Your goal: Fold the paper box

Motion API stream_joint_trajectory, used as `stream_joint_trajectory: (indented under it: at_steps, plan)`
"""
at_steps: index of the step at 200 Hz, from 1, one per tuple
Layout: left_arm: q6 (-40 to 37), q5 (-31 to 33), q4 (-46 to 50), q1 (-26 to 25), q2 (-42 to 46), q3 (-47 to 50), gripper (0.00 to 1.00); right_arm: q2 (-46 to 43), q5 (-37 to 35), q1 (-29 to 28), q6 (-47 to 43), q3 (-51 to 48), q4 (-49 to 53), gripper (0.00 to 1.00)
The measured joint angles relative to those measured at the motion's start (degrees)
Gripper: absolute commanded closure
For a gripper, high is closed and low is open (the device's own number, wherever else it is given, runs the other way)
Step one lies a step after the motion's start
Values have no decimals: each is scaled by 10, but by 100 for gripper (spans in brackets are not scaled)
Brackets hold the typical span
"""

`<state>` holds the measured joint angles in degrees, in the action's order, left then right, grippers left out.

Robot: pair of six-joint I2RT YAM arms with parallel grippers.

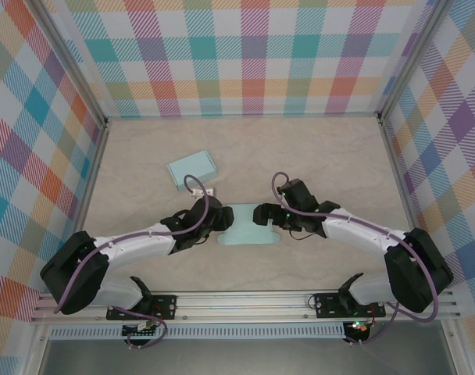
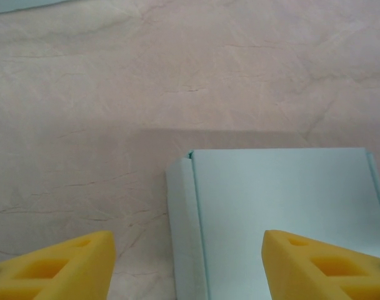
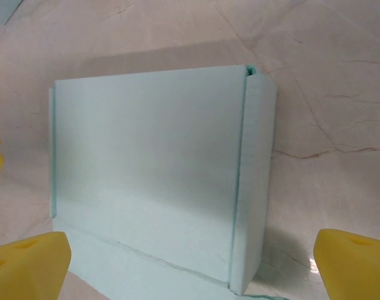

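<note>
Nearly done, I judge: the paper box [image 3: 146,144], walls raised and lid down, sits between the open, empty jaws of my left gripper [image 2: 189,253] and right gripper [image 3: 191,253], with the front flap left to tuck.

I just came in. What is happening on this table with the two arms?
Two robot arms are working on a pale blue paper box in the middle of the table. The left arm and the right arm meet it from opposite sides, both with jaws open and clamped on nothing. The lid lies closed over the raised side walls, with the front flap still sticking out. A second pale blue piece lies farther back, untouched.
</note>
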<state>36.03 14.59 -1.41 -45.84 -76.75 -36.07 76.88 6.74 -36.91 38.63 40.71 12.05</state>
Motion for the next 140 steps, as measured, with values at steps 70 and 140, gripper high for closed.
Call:
stream_joint_trajectory:
  at_steps: [70, 140]
  plan:
    - [-2, -65, -30, 20, -62, 10, 57, 56, 75, 23, 38, -42, -81, 0]
    - [34, -104, -119, 49, -61, 45, 82, 48, 115, 39, 86, -101, -198, 1]
